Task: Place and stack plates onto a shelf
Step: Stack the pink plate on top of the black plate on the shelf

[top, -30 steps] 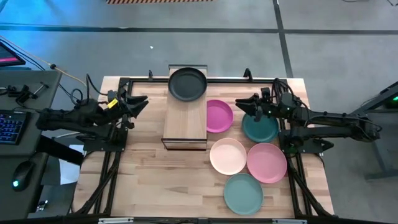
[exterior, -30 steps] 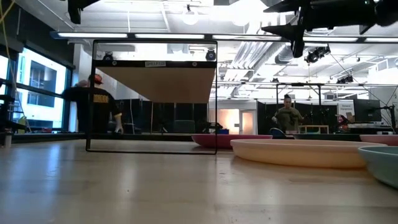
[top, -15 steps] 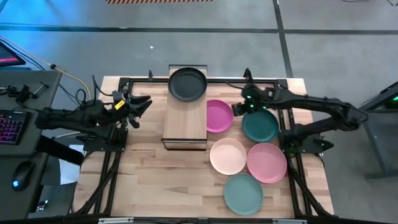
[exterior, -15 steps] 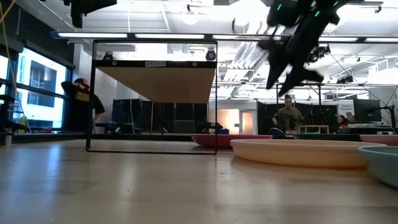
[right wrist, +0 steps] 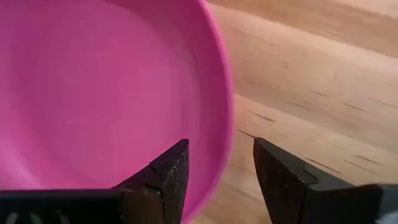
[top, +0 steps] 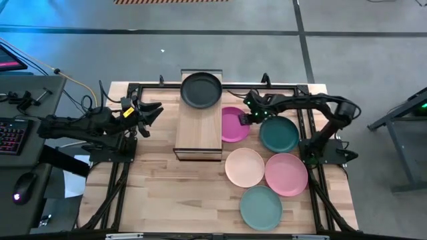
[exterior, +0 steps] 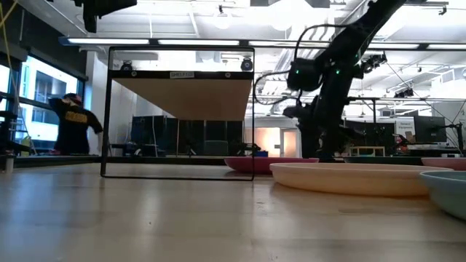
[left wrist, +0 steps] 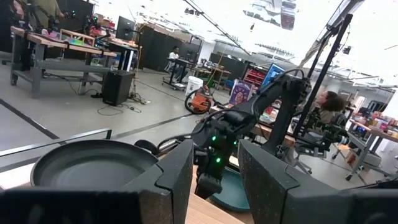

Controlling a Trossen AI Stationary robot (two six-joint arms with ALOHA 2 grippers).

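Observation:
The magenta plate lies on the table just right of the shelf. On the shelf's far end rests the dark grey-black plate. The dark green, cream, pink and light teal plates lie flat on the table. My right gripper is open and points down over the magenta plate's right rim, one finger over the inside and one over the outside. My left gripper is open and waits left of the shelf, up off the table.
In the low view the shelf stands on a thin dark frame, with the magenta plate and the cream plate to its right. Dark arm frames run along the table's sides. Bare wood lies near the table's near left. People move in the room behind.
My right gripper has moved from above the dark green plate toward the table's left and down, tipping to point downward over the magenta plate's right rim. No plate has moved.

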